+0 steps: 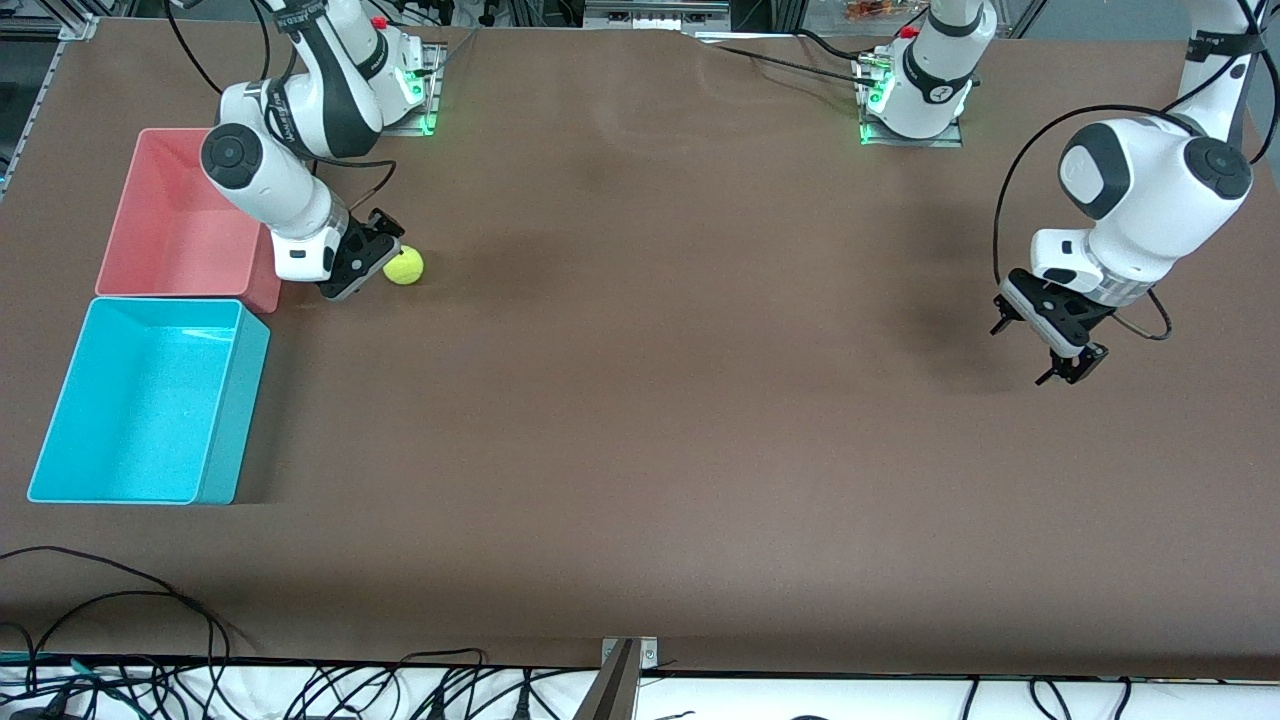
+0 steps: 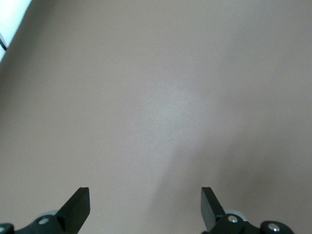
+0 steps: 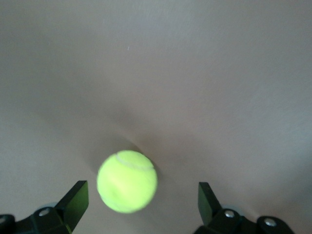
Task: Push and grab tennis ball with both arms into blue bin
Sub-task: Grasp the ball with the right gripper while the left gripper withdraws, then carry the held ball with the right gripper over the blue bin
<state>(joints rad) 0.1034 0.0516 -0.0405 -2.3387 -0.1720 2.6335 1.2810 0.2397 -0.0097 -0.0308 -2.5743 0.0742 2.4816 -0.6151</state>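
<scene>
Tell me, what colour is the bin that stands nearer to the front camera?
Bright cyan-blue, the blue bin; the front view shows it best.

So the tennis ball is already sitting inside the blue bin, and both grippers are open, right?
Not quite. The front view shows the tennis ball on the table beside the right gripper, outside the blue bin. Both grippers are open, the left gripper too.

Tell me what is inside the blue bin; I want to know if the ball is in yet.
Nothing shows inside the blue bin: its whole floor is visible and bare. The tennis ball lies on the table beside the pink bin, at the open right tool.
</scene>
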